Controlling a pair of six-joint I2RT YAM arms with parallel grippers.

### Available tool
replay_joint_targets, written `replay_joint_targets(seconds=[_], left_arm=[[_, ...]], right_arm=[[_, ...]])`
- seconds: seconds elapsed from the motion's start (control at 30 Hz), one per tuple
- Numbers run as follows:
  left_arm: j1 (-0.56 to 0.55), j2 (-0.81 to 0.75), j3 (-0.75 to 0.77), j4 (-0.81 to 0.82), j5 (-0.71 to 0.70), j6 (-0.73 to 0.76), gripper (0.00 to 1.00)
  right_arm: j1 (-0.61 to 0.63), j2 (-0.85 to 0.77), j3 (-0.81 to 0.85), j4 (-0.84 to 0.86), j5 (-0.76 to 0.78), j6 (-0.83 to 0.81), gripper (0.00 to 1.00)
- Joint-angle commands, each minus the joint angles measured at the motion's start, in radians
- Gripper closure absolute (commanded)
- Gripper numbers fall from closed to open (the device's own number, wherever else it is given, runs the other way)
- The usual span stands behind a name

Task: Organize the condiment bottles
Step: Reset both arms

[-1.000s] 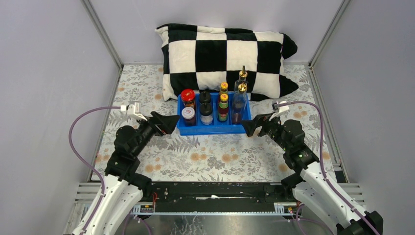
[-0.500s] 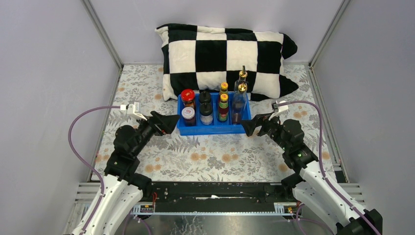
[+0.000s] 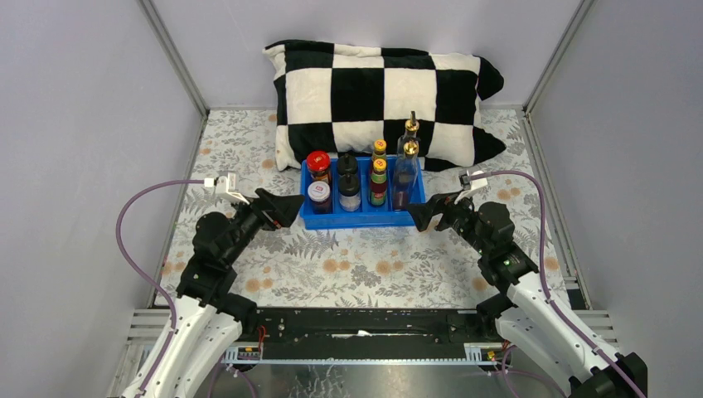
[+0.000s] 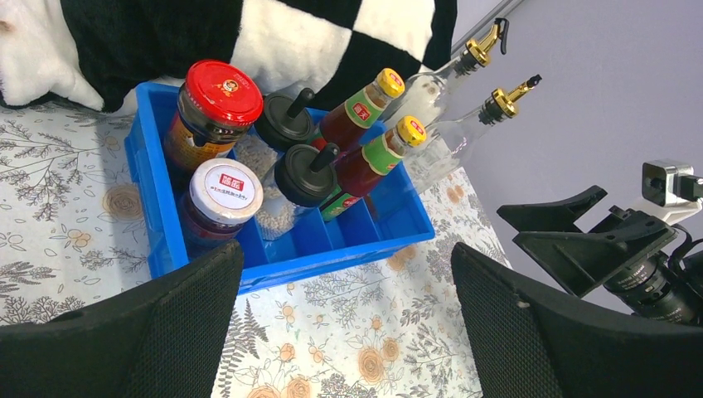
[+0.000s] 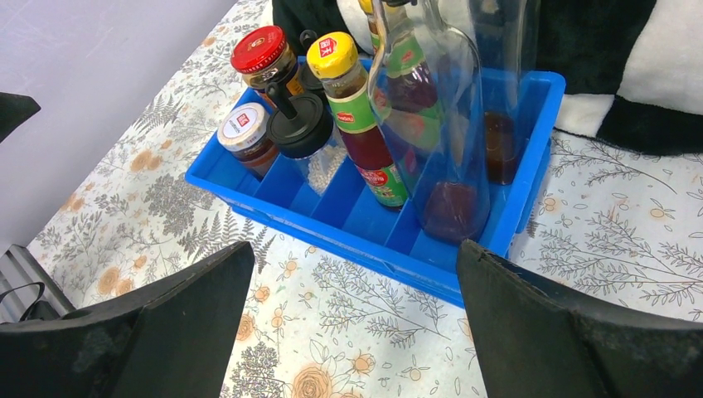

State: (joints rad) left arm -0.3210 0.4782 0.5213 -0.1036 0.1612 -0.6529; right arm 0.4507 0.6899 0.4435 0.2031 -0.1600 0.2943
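My left end effector (image 3: 288, 209) and right end effector (image 3: 417, 217) stand released, empty. The glass bottles (image 3: 404, 176) look fragile and slippery, so I would grip mid-body.

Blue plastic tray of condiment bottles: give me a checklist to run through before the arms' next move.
Left end effector open, empty: ok.
Right end effector open, empty: ok.
Red-lidded jar, white-lidded jar, two black-capped clear jars inside blue plastic tray: ok.
Two slim yellow-capped sauce bottles, two tall gold-spouted glass bottles standing in tray: ok.
Gap between tray and black-and-white checked pillow: cannot tell.
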Motion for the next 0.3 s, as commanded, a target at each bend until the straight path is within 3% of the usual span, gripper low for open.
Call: replay_joint_targets(seconds=[0.0,0.27], left_arm=[[-0.006,-0.014,0.025,-0.002,0.003,0.006,0.01],[-0.006,-0.018,0.025,-0.006,0.002,0.007,0.01]], right_arm=[[-0.004,-0.010,-0.002,0.051,-0.019,0.008,0.01],[-0.003,0.012,0.007,0.049,-0.012,0.015,0.00]])
